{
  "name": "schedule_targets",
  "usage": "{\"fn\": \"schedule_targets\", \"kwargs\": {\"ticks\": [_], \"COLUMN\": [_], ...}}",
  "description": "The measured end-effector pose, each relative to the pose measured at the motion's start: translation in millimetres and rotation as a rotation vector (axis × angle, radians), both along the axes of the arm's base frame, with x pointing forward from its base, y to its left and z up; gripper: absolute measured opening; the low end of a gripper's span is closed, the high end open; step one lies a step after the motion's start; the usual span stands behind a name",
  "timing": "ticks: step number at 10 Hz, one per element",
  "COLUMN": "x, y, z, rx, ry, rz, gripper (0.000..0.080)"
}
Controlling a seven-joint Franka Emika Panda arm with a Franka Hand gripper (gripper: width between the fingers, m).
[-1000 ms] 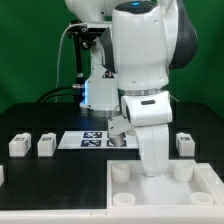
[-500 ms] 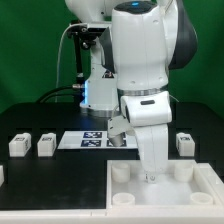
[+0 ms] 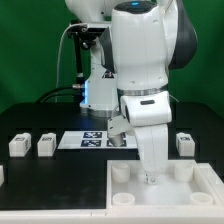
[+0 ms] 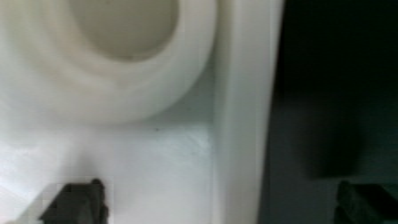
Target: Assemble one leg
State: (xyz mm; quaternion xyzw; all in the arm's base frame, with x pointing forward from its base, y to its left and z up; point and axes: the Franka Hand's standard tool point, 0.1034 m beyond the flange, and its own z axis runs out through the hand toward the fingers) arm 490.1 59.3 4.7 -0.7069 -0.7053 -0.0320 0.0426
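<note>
My gripper (image 3: 150, 179) is low over the far edge of the large white tray (image 3: 160, 205), between its two back corner sockets. In the wrist view its dark fingertips (image 4: 71, 200) stand wide apart, and the gripper (image 4: 217, 203) straddles the tray's rim (image 4: 240, 120) with nothing between the fingers. One finger is over the white tray, the other over the black table. A round socket (image 4: 125, 30) shows close by. The legs lie apart from the gripper: two white tagged posts at the exterior view's left (image 3: 18, 145) (image 3: 46, 146) and one at its right (image 3: 184, 143).
The marker board (image 3: 92, 140) lies behind the tray, partly hidden by the arm. Raised round sockets (image 3: 120, 173) (image 3: 183, 170) (image 3: 122, 200) stand on the tray. Another white piece (image 3: 2, 175) is cut off at the exterior view's left edge. The robot base stands behind.
The gripper has opened over the tray's far edge since one second ago. The legs and tray have not moved.
</note>
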Motion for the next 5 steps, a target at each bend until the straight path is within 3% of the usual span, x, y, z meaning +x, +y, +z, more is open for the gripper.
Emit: {"fn": "schedule_targets", "kwargs": {"ticks": [3,5], "x": [0.9,-2.1], "y": [-0.2,8.9], "z": [1.6,28.9], "rx": [-0.001,-0.013], "ry": [-0.002,-0.018], "rz": [-0.003,-0.163], "gripper": [0.0649,0.0649]}}
